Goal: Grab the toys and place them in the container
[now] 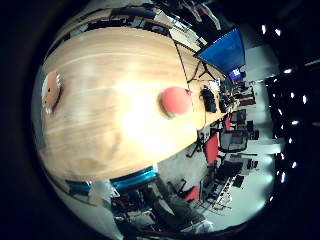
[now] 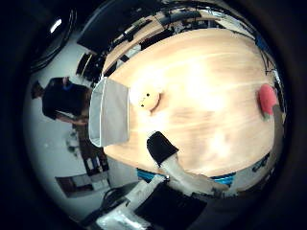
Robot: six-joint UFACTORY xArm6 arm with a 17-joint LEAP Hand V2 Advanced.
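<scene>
A red rounded toy (image 1: 176,100) lies on the wooden table (image 1: 110,110) near its far end; the right thumb side palm view shows it too (image 2: 268,99). A tan round toy (image 2: 149,98) lies on the table right beside a grey rectangular container (image 2: 111,110) at the table's end. The right little finger side palm view also shows the tan toy (image 1: 52,92). My hand is well above the table. One of its fingers (image 2: 161,148), black-tipped on a white body, reaches in straight over the table's edge and touches nothing.
Black and red office chairs (image 1: 225,140) stand along the table's long side. A blue screen (image 1: 222,48) stands beyond the table's far end. A blue bin (image 1: 135,178) sits under the table's edge.
</scene>
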